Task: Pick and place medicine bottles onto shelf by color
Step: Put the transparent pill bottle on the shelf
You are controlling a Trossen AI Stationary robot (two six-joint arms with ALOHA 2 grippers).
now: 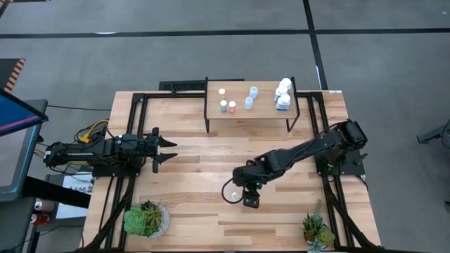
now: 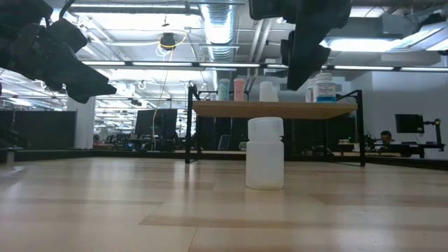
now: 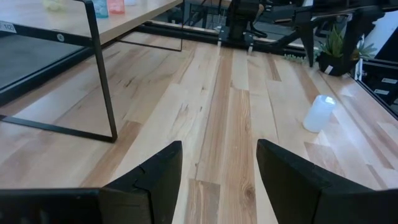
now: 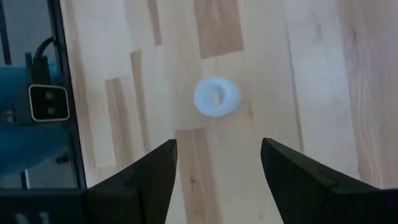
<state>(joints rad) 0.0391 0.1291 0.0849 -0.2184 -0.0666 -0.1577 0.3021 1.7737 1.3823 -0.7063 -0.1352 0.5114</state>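
Note:
One white medicine bottle (image 2: 265, 154) stands upright on its base on the wooden table (image 1: 211, 169), near the middle. It also shows as the bottle (image 1: 230, 195), the bottle (image 4: 216, 96) and the bottle (image 3: 318, 113). My right gripper (image 4: 217, 162) hangs open above it, slanting down, and touches nothing; in the high view it is the gripper (image 1: 239, 191). The shelf (image 1: 239, 116) at the far side carries several bottles: white ones (image 1: 283, 95), pale blue ones (image 1: 251, 97) and an orange one (image 1: 232, 107). My left gripper (image 1: 169, 151) waits open at the table's left.
Two potted green plants stand at the near edge, one at the left (image 1: 146, 218) and one at the right (image 1: 316, 228). The shelf's thin black legs (image 3: 102, 68) stand on the table's far half. Bare tabletop lies between the bottle and the shelf.

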